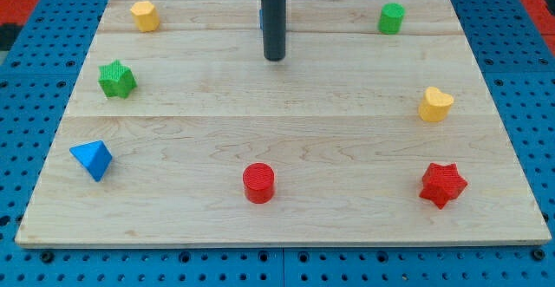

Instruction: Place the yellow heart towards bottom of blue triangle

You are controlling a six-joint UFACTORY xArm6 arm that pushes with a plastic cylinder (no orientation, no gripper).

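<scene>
My tip (pixel 274 58) rests on the table (pixel 286 218) near the view's top centre, touching no block; I have no hand, only this rod. The yellow heart (pixel 435 105) sits far at the view's right, well apart from the blue triangle (pixel 92 159) at the lower left.

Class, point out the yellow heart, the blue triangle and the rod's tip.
yellow heart (pixel 435 104), camera view, its top face.
blue triangle (pixel 92 159), camera view, its front face.
my tip (pixel 274 58), camera view, the rod's very end.
</scene>
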